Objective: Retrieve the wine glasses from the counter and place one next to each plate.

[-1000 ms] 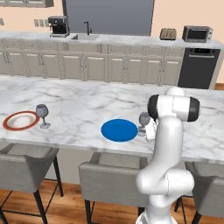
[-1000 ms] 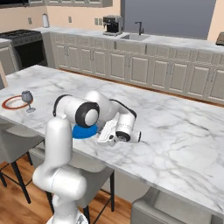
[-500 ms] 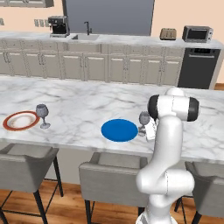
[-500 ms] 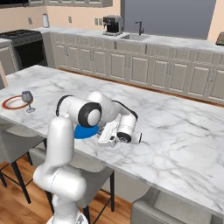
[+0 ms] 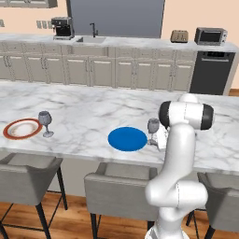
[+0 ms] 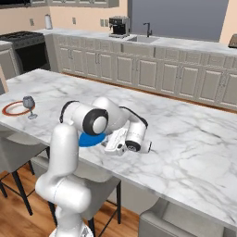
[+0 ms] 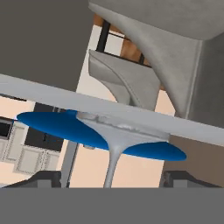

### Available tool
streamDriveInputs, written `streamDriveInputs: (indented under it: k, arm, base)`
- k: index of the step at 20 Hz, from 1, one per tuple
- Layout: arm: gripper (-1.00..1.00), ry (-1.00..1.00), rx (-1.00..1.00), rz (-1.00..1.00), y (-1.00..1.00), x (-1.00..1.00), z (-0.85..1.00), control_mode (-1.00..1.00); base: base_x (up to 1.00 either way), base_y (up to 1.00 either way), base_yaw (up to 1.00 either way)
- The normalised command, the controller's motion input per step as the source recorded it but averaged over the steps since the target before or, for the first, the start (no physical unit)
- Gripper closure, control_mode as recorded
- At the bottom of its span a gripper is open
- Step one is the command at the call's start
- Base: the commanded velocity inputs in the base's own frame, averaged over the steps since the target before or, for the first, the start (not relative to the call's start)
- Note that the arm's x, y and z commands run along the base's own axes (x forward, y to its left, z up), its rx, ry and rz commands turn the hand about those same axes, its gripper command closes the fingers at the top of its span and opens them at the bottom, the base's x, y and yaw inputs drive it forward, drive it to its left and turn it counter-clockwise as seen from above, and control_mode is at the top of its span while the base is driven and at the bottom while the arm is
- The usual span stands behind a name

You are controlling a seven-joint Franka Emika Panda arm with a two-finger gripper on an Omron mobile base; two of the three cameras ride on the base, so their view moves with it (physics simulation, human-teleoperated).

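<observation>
Hardly anything has shifted from a moment ago except at the end effector (image 7: 109, 181): it was pinched on the stem and its fingers (image 7: 43, 178) now stand spread to either side of it, so the glass looks let go. That wine glass (image 5: 153, 126) stands upright on the island worktop (image 5: 93, 109), just beside the right edge of the blue plate (image 5: 127, 138), with the robot's hand close behind it. The other wine glass (image 5: 45, 119) stands just beside the white plate with the red-brown rim (image 5: 21, 129), at the left end of the same worktop.

So, as I judge it, both placements are made and only the backing away is left (the hand camera sits very low and rolled over, so the glass foot and the plate appear upside down there). The stem runs between the fingertips with room on each side. Both plates lie near the stool-side edge of the worktop, so a careless pull toward that edge could tip the glass. Behind and to the right the marble is bare, which is the easier way out.
</observation>
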Motion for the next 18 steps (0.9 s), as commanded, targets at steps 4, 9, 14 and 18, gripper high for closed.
streamDriveInputs:
  k: [4,9,14,18]
  arm:
    - [-1.0,0.0,0.01,-0.03,-0.38,-0.02,0.03,-1.0]
    - [-1.0,0.0,0.0,-0.15,-0.39,-0.14,0.3,-1.0]
    - [-1.0,0.0,0.0,-0.16,-0.27,-0.43,0.41,-1.0]
    - [-1.0,-0.05,0.01,-0.09,-0.01,-0.54,0.84,-1.0]
  base:
    - [0.0,0.0,0.0]
    - [0.0,0.0,0.0]
    - [0.0,0.0,0.0]
    - [0.0,0.0,0.0]
